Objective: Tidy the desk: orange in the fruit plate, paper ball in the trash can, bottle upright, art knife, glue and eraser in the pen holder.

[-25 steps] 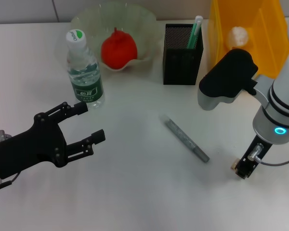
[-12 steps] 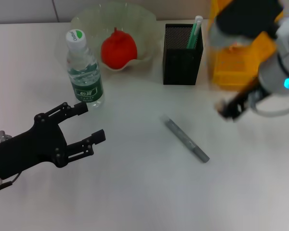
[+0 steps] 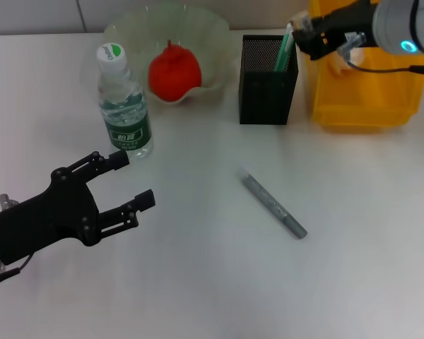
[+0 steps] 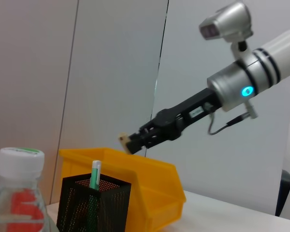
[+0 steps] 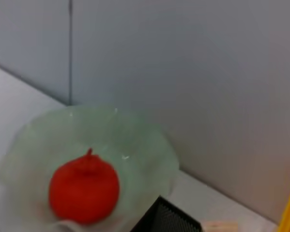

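The right gripper (image 3: 302, 32) pinches the eraser (image 4: 124, 141) in its fingers above the holder (image 3: 268, 79) near the bench's far edge, apparently to drop it in, while the left gripper (image 3: 131, 185) waits, fingers spread, near the left front corner.

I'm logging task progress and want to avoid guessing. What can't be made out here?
- Inside the yellow rectangular bin: head view, the right end effector and arm partly cover it; paper ball only partly visible.
- Contents low in the black mesh holder: walls hide them.
- Left end effector: absent from its wrist view.
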You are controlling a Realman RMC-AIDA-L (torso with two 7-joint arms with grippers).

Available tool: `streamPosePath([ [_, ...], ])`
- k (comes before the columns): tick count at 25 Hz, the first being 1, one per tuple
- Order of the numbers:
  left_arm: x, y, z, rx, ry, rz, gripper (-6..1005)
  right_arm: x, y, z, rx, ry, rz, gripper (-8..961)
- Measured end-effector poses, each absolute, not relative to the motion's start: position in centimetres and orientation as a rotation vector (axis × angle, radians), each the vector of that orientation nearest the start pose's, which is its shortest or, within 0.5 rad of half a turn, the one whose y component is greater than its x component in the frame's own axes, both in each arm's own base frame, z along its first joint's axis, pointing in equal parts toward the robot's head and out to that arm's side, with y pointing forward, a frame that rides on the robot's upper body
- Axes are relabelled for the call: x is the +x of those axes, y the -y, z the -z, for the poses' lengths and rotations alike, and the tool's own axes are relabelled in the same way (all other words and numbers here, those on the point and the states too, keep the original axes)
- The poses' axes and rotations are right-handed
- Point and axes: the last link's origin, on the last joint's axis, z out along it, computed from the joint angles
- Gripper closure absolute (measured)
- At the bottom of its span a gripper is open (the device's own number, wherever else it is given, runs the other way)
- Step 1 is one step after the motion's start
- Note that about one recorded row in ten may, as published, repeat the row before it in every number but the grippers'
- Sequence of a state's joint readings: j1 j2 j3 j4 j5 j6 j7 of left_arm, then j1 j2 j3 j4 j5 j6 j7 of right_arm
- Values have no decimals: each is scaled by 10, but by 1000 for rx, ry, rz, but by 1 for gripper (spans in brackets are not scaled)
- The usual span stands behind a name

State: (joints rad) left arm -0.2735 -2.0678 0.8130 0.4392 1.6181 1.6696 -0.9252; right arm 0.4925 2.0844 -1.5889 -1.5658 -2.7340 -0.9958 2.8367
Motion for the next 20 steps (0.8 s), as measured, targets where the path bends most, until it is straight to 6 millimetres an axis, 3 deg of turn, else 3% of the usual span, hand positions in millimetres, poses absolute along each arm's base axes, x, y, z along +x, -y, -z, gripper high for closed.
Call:
streamPosePath([
  [2, -304, -245, 12, -2495, 462, 1016, 181, 130, -401, -5, -2208, -638, -40, 709],
  [13, -305, -245, 12, -2490, 463, 1018, 183, 138, -411, 30, -2234, -571, -31, 698],
  [20, -304, -249, 11, -2492, 451, 1014, 182, 134, -409, 31, -2235, -548, -55, 610],
])
